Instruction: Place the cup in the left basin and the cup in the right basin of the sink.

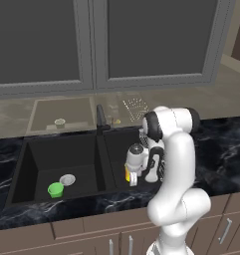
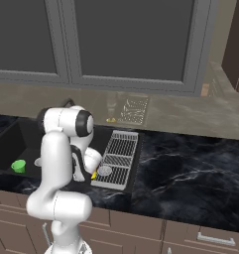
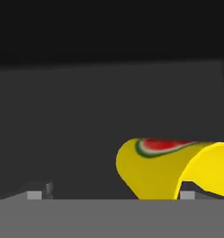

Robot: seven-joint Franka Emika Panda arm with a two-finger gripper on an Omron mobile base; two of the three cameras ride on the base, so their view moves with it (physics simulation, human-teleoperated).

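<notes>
The black double sink [image 1: 22, 164] is set in a dark marble counter. A green cup [image 1: 55, 190] stands upright in the left basin [image 1: 47, 159], next to its silver drain [image 1: 67, 180]; the same green cup [image 2: 19, 165] shows in the right base view. My gripper [image 1: 133, 179] reaches down into the right basin [image 1: 119, 142]. Its jaws are open around a yellow cup [image 1: 127, 174]. In the hand view the yellow cup [image 3: 164, 169], with a red and green mark, lies close against the right fingertip [image 3: 187, 194], and the left fingertip [image 3: 38, 194] is well apart from it.
A dark faucet [image 1: 100, 119] rises behind the central divider. A wire rack [image 2: 118, 156] lies at the sink's right side with a silver drain [image 2: 105, 170] by it. Marble counter [image 2: 190, 163] stretches to the right. Grey cabinets hang above.
</notes>
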